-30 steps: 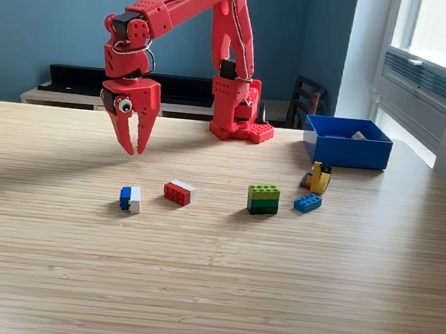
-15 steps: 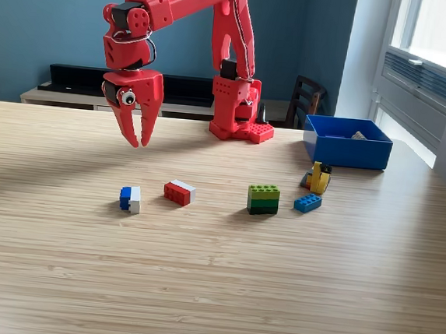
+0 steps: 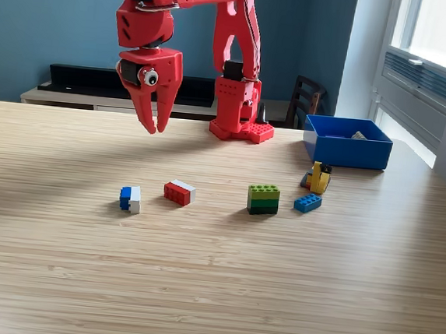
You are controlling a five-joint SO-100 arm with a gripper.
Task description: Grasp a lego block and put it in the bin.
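Exterior view: the red gripper [image 3: 155, 127] hangs in the upper left of the frame, jaws pointing down with only a narrow gap between the tips, holding nothing. Well below it, mid-frame, a row of blocks lies apart on the wooden table [image 3: 212, 291]: a blue-and-white block [image 3: 130, 199], a red-and-white block [image 3: 178, 192], a green block [image 3: 263, 199] and a small blue block [image 3: 307, 203]. The lower half of the table lies bare. The bin [image 3: 347, 143] (blue, open-topped, low-walled) sits at the right, near the table's far edge.
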